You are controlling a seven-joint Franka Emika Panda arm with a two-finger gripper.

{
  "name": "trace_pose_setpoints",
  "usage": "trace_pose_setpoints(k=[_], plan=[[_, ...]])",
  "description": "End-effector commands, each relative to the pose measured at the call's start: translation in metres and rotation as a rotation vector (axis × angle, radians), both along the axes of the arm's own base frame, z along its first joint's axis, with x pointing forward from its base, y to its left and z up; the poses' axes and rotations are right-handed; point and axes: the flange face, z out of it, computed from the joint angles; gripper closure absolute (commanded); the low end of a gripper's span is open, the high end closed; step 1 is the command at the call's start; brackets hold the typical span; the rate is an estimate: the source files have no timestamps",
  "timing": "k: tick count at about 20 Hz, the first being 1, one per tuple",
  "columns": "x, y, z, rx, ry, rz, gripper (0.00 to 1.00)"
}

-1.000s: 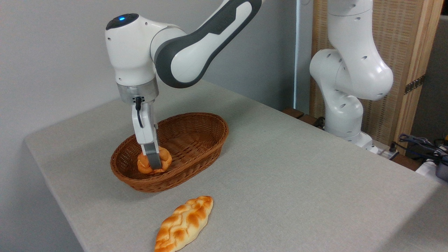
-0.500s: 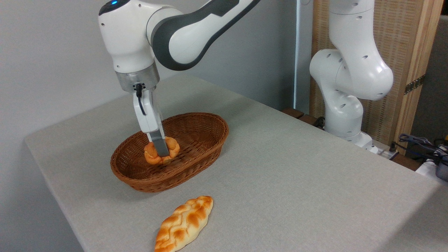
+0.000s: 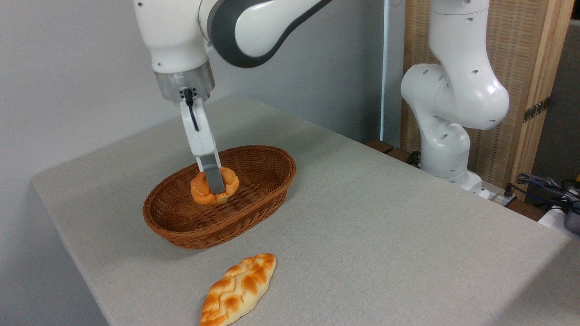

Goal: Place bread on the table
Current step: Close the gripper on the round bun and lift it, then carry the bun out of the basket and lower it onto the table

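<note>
The bread (image 3: 201, 190), a small round golden-orange bun with a lumpy top, hangs in the air above the inside of the brown wicker basket (image 3: 253, 199). My gripper (image 3: 216, 185) is shut on it, the near grey finger crossing its front; the far finger is hidden behind the bun. The arm comes down from the upper right. The table (image 3: 385, 226) is a wide light grey top under everything.
A long braided pointed loaf (image 3: 239, 290) lies on the table near the front edge, below the basket. The arm's white base (image 3: 446, 136) stands at the table's back right, with cables (image 3: 543, 185) beyond it. The table's left edge runs close to the basket.
The gripper has risen and shifted a little to the right with the bun, lifting it off the basket's floor to about rim height.
</note>
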Motion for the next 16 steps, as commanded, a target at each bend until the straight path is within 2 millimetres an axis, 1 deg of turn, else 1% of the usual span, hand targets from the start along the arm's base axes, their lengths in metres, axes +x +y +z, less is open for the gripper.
trace_pose_setpoints(k=[1, 2, 4, 5, 7, 9, 11, 12, 14, 15, 16], plan=[[-0.013, 0.047, 0.038, 0.002, -0.021, -0.041, 0.86], [-0.015, 0.061, 0.042, 0.001, -0.016, -0.057, 0.86], [-0.013, 0.093, 0.042, 0.000, -0.017, -0.079, 0.86], [-0.013, 0.112, 0.039, 0.000, -0.013, -0.086, 0.85], [-0.015, 0.145, 0.028, -0.002, 0.002, -0.136, 0.84], [-0.018, 0.171, 0.011, 0.010, 0.025, -0.175, 0.82], [-0.016, 0.196, 0.002, 0.089, 0.018, -0.203, 0.80], [-0.016, 0.210, -0.004, 0.121, 0.010, -0.204, 0.77], [-0.014, 0.230, -0.015, 0.159, -0.018, -0.238, 0.67], [-0.013, 0.236, -0.021, 0.168, -0.022, -0.248, 0.54], [-0.013, 0.245, -0.025, 0.180, -0.024, -0.243, 0.46]])
